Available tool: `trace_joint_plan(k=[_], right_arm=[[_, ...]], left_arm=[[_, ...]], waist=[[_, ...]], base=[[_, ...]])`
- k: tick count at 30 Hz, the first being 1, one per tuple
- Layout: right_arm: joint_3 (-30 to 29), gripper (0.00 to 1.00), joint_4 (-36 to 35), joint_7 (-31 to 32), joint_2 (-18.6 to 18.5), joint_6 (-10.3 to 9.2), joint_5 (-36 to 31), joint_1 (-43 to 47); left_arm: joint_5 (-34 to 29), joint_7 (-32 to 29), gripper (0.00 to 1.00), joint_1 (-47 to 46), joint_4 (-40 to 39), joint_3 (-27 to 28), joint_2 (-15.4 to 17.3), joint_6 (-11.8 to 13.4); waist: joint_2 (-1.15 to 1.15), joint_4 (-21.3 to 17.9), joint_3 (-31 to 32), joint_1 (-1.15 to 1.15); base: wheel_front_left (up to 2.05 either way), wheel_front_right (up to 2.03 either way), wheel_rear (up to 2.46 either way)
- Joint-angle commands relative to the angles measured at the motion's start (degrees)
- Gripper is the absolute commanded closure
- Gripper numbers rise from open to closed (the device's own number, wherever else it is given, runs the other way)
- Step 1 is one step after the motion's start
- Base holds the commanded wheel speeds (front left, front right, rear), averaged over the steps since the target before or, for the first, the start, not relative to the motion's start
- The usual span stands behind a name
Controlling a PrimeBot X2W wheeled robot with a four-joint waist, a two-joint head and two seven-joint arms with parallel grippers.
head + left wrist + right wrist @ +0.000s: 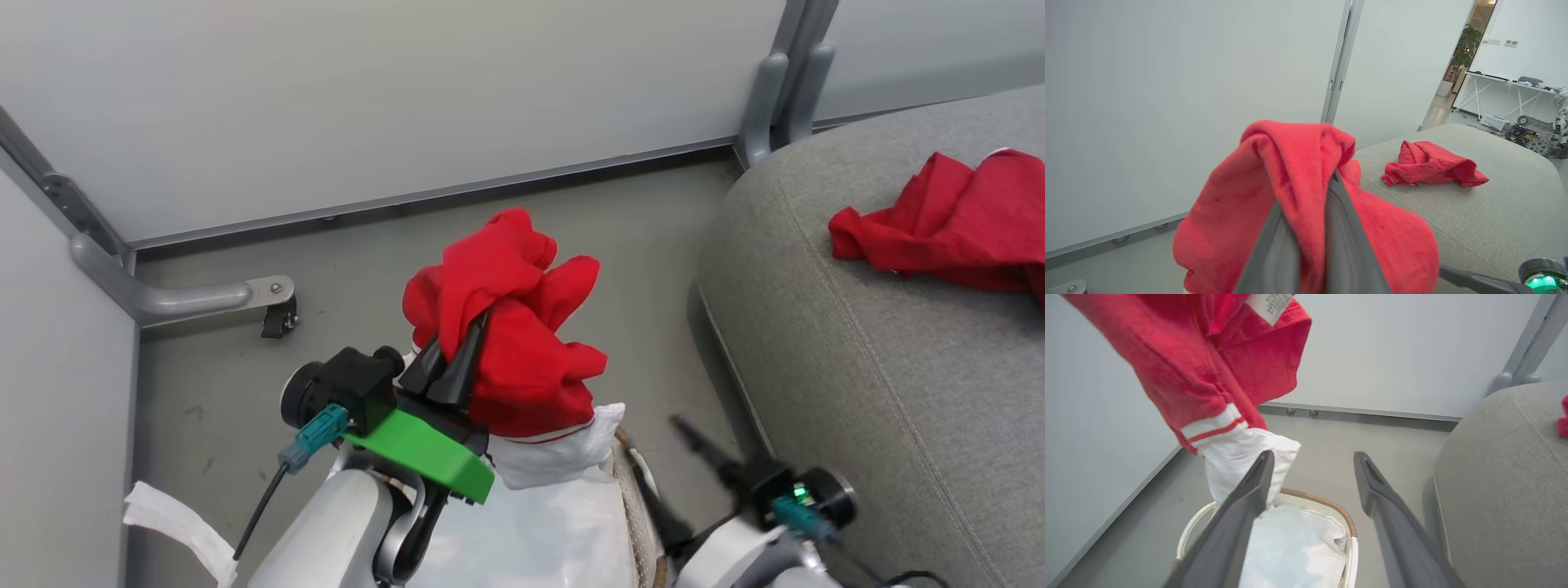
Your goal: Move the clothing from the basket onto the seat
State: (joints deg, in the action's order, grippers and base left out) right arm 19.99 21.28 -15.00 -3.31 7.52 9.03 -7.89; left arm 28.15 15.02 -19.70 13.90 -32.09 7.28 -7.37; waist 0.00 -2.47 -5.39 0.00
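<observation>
Head view: left gripper (461,331) clamped on a red garment (531,359) above the basket (630,490), right gripper (655,443) spread open near the sofa (857,367).

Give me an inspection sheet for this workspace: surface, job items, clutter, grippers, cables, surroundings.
Surface: grey floor; light grey sofa to the right.
Job's things: red garment lifted above basket, white liner still in basket; second red garment lying on sofa.
Clutter: white fabric strip, lower left of head view.
Grippers: left gripper shut on lifted garment; right gripper open, empty.
Cables: black cable at left wrist.
Surroundings: pale partition panels, castor.
</observation>
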Motion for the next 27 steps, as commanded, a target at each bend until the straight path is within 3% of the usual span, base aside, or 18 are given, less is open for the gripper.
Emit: trace_joint_plan(k=[1,10,18,20,21,27], right_arm=[[2.86,0.00,-0.09,-0.28,-0.83,-0.06,0.44,-0.19],[9.58,0.00,-0.74,-0.28,-1.08,-0.06,0.75,-6.20],[11.41,0.03,2.62,-0.28,-0.12,-0.06,0.48,-12.32],[11.89,0.72,3.47,-0.28,0.05,-0.07,1.40,-13.09],[11.92,1.00,3.75,-0.28,0.09,-0.06,1.64,-13.37],[12.74,1.00,3.46,-0.28,0.23,-0.06,3.26,-13.53]], left_arm=[[0.06,0.22,1.00,-1.28,-0.28,-0.18,-0.12,-0.22],[0.57,0.22,1.00,-2.97,-0.43,-2.52,-1.11,-0.22],[1.79,0.22,1.00,-3.96,0.49,-5.47,-1.95,-0.22],[1.92,0.21,1.00,-3.95,0.62,-6.11,-2.12,-0.22],[2.05,0.22,1.00,-3.91,0.73,-6.42,-2.21,-0.22],[1.73,0.22,1.00,-3.33,2.05,-6.43,-2.36,-0.22]], waist=[[0.00,0.67,0.24,0.00],[0.00,2.53,0.09,0.00],[0.00,5.13,-0.18,0.00],[0.00,5.66,-0.08,0.00],[0.00,5.87,-0.02,0.00],[0.00,6.64,0.04,0.00]], base=[[0.00,0.00,0.00],[0.00,0.00,0.00],[0.00,0.00,0.00],[0.00,0.00,0.00],[0.00,0.00,0.00],[0.00,0.00,0.00]])
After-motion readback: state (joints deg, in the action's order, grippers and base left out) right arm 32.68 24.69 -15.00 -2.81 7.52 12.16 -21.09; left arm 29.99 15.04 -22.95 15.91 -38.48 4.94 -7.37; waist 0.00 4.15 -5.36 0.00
